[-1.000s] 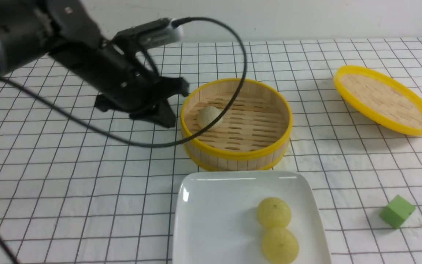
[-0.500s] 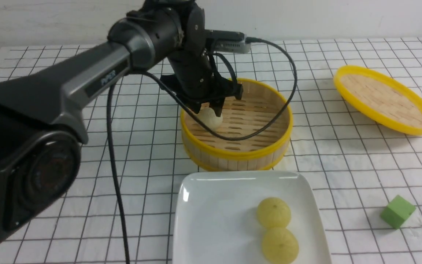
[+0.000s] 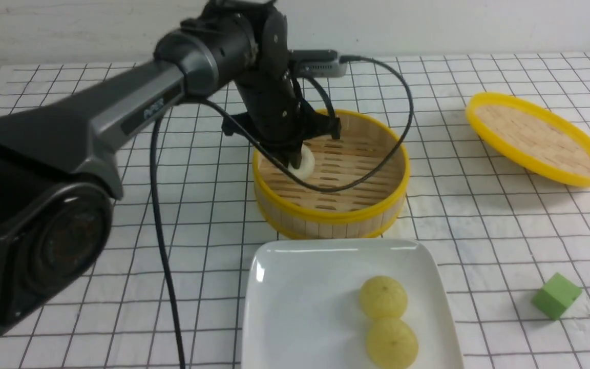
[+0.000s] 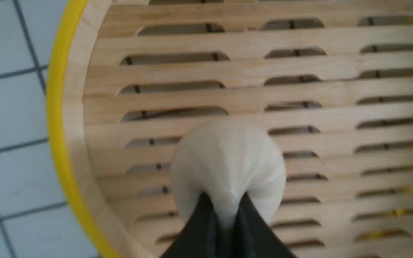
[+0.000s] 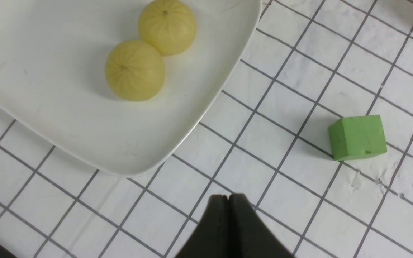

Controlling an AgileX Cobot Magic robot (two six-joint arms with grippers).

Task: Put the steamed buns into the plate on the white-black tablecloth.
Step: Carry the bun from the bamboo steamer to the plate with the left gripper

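Underneath all, white-black tablecloth (image 3: 479, 215). At near edge, plate (image 3: 295, 287); just behind, bamboo steamer (image 3: 325, 218). On plate, two yellow-green buns (image 3: 383, 296) (image 3: 392, 342), touching. Inside steamer by left wall, off-white bun (image 4: 228, 161), top pinched by left gripper (image 4: 226, 211). Smallest, right gripper (image 5: 229, 197): closed, empty, above cloth beside plate.

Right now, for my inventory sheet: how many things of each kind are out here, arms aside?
Yellow-green buns: 2
White bun: 1
Plate: 1
Steamer: 1
Lid: 1
Green cube: 1
Total: 7
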